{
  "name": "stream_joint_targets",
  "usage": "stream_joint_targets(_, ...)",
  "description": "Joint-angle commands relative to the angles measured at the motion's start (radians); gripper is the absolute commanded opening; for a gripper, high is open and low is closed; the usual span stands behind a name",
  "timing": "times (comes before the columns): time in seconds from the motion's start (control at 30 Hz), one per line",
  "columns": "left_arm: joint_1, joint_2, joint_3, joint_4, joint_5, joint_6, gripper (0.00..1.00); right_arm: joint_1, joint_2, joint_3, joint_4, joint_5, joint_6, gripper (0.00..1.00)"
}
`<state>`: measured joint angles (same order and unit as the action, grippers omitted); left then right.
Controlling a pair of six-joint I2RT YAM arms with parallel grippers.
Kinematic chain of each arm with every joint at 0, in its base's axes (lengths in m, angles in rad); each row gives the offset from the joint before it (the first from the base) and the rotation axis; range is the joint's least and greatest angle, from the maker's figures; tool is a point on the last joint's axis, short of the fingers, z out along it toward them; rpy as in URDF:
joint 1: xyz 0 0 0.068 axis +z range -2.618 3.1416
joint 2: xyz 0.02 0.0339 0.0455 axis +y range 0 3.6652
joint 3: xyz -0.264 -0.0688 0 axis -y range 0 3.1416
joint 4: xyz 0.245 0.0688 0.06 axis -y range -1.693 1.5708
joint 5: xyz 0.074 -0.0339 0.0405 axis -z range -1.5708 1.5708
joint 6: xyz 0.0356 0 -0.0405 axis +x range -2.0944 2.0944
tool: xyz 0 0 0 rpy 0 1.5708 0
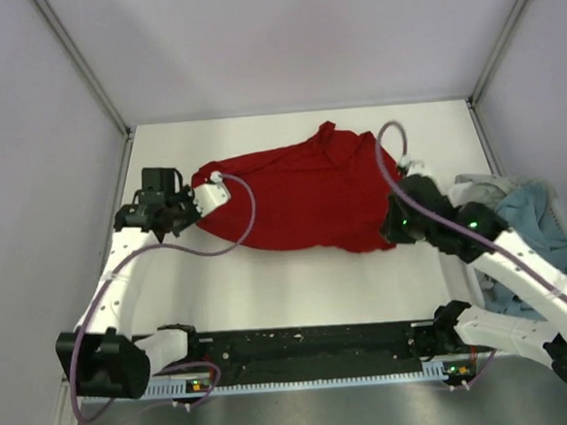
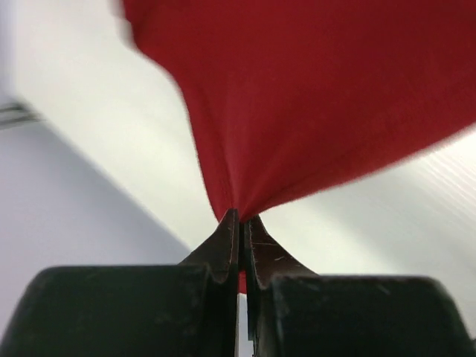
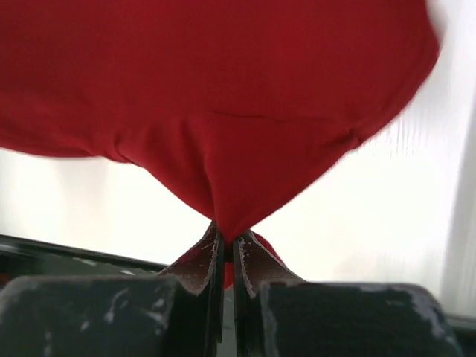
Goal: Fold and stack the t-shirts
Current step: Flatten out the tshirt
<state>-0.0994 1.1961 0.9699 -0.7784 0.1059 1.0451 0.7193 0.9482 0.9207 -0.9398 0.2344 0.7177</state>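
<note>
1. The red shirt (image 1: 302,197) is held up off the table (image 1: 299,289), between the two arms. A blue shirt (image 1: 542,219) and a grey shirt (image 1: 482,191) sit bunched at the table's right edge.
2. The left gripper (image 2: 239,219) has its jaws pressed together on a small pinch of the red shirt's left edge, and cloth fans out from the tips. The right gripper (image 3: 225,236) is closed the same way on the shirt's near right edge.
3. The step in hand looks like lifting to spread or fold the shirt. Both pinches are thin, so the arms should rise together and evenly. The cloth between them should stay gently taut, without a tug hard enough to pull it free.
4. The left arm runs up the table's left side with its wrist turned inward toward the shirt. The right arm reaches diagonally from its base, passing in front of the bunched shirts, with its gripper raised, holding the cloth.
</note>
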Motion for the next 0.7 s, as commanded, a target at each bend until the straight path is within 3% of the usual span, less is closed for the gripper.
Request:
stream_joint_targets(0.0,0.006,-0.119,0.235,-0.113,-0.029,-0.148,0.00,-0.012,-0.066,0.468,-0.163,0.163,-0.171,0.00)
stream_joint_targets(0.2,0.006,-0.164,0.599,-0.240,-0.095,-0.218,0.00,-0.012,-0.045,0.970,-0.238,0.161,-0.297,0.00)
stream_joint_targets(0.37,0.006,-0.153,0.835,-0.283,-0.158,-0.244,0.00,-0.012,0.015,1.161,-0.278,0.180,-0.368,0.00)
stream_joint_targets(0.57,0.006,-0.098,0.860,-0.216,-0.193,-0.237,0.00,-0.018,0.200,1.244,-0.264,0.262,-0.477,0.00)
stream_joint_targets(0.6,0.006,-0.089,0.845,-0.184,-0.196,-0.238,0.00,-0.046,0.252,1.276,-0.258,0.246,-0.492,0.00)
stream_joint_targets(0.67,0.006,-0.063,0.813,-0.115,-0.196,-0.241,0.00,-0.180,0.348,1.337,-0.234,0.069,-0.491,0.00)
